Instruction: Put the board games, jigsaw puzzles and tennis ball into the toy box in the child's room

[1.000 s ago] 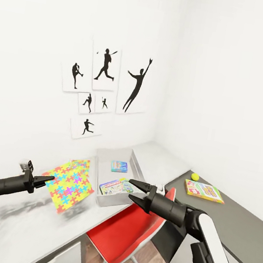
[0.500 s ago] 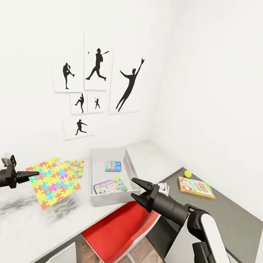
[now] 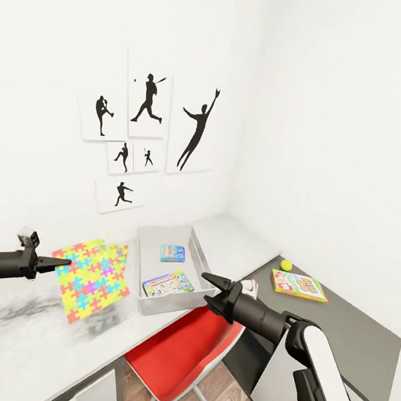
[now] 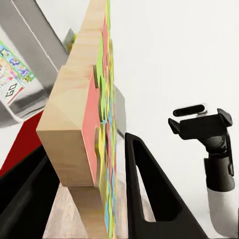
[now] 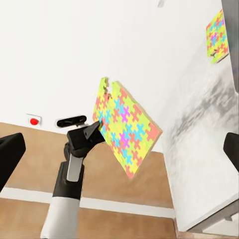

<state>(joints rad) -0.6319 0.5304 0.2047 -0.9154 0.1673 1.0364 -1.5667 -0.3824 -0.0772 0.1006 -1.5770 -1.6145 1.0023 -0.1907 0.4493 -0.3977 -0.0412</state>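
The left end effector (image 3: 65, 263), clamped on one corner of a jigsaw puzzle (image 3: 94, 272), has swung the square mat closer to the grey toy box (image 3: 142, 249) over the last half-second, likely readying a drop. The mat hangs tilted above the tabletop (image 3: 20, 340), its free corner pointing down. The right end effector (image 3: 209, 291) waits open beside the box.
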